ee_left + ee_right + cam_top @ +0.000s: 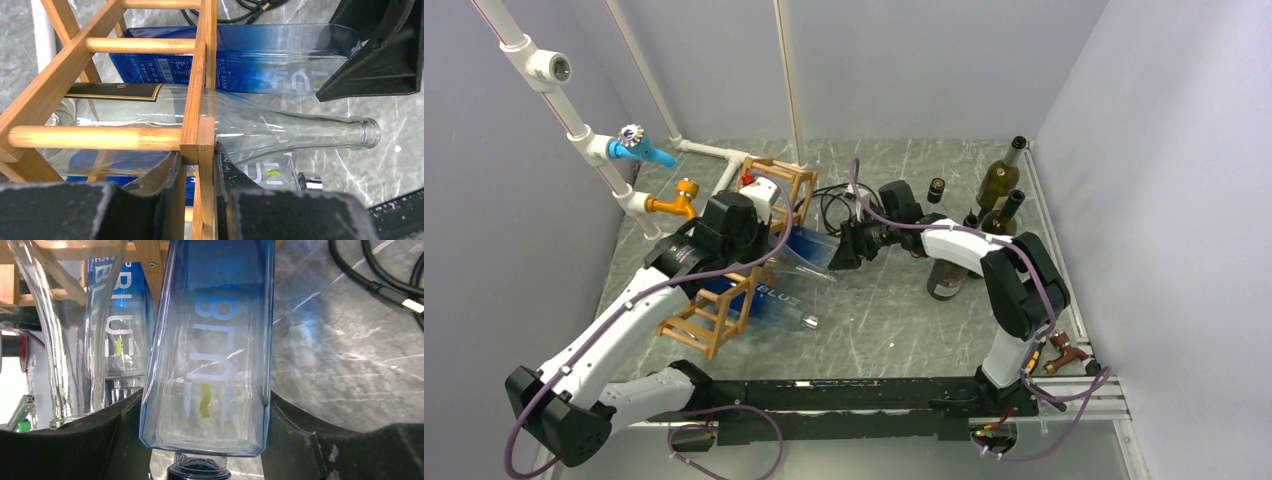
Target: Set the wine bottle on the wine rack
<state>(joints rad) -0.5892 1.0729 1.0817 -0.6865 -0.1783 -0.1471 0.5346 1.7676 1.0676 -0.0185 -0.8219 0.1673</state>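
The wine rack of orange-brown sticks stands left of centre, tilted. My left gripper is shut on one of its upright sticks. My right gripper is shut on the neck end of a square blue-tinted bottle, whose base reaches into the rack. In the right wrist view this bottle fills the space between my fingers. A clear round bottle with a black label lies through the rack. A second blue bottle lies in a lower cell.
White pipes with a blue valve and an orange valve run along the left wall. Green bottles and a dark bottle stand at the back right. A black cable lies behind the rack.
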